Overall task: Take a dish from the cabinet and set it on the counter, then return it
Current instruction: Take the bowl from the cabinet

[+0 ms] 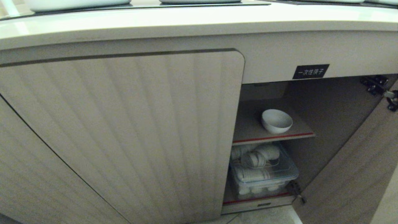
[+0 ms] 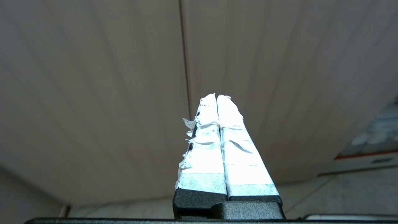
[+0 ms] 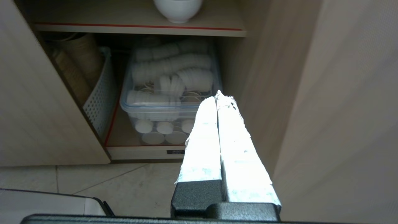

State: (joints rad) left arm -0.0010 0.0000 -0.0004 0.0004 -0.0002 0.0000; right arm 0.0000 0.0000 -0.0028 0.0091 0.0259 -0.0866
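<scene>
One white bowl (image 1: 276, 120) sits alone on the upper of two shelves in the open cabinet (image 1: 124, 130). Left gripper (image 2: 216, 97) and right gripper (image 3: 217, 95) both hang pressed together, empty.

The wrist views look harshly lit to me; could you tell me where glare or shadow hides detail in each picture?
Left wrist view: the taped fingers are blown out white. Right wrist view: the same glare on the fingers, while the basket sits in shadow. Head view: the counter edge glares, the bowl reads clearly, the cabinet recess is dim.
</scene>
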